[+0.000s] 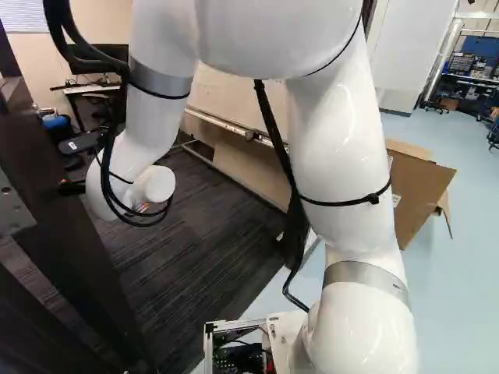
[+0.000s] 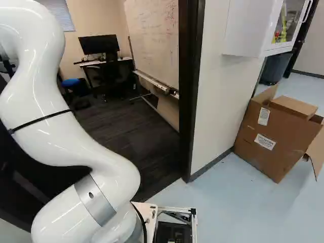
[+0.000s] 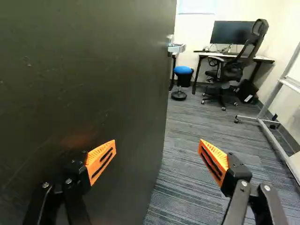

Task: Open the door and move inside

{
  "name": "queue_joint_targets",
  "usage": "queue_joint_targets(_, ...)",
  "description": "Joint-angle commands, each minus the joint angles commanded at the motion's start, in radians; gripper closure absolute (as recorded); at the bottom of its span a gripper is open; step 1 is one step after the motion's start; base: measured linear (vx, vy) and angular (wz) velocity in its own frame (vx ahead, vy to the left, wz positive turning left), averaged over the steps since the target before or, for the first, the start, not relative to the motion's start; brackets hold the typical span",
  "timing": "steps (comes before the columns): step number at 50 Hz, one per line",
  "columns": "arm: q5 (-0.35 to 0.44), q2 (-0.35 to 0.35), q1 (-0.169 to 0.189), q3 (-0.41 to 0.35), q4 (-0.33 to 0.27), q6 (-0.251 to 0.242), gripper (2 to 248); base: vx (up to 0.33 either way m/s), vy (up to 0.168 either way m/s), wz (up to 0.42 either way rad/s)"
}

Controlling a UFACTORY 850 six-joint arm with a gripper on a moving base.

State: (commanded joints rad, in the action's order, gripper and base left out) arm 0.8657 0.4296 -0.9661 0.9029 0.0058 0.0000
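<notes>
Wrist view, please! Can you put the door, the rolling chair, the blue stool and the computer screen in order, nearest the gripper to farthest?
1. Door, right beside the gripper.
2. Rolling chair and blue stool, both out on the carpet; too close to call.
3. Computer screen, on the desk behind the chair.
</notes>
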Motion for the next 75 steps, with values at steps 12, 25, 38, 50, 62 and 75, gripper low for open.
queue_joint_targets(12,0.000,0.005,-0.002,0.006,0.000,0.000,3,0.000,0.000,0.000)
queue_joint_targets(25,0.000,-0.006,0.003,-0.008,0.004,0.000,3,0.000,0.000,0.000)
queue_joint_targets(38,0.000,-0.048,0.020,-0.060,0.025,0.000,3,0.000,0.000,0.000)
queue_joint_targets(50,0.000,-0.091,0.040,-0.113,0.036,0.000,3,0.000,0.000,0.000)
queue_joint_targets(62,0.000,-0.118,0.052,-0.145,0.036,0.000,3,0.000,0.000,0.000)
queue_joint_targets(75,0.000,-0.127,0.067,-0.156,0.035,0.000,3,0.000,0.000,0.000)
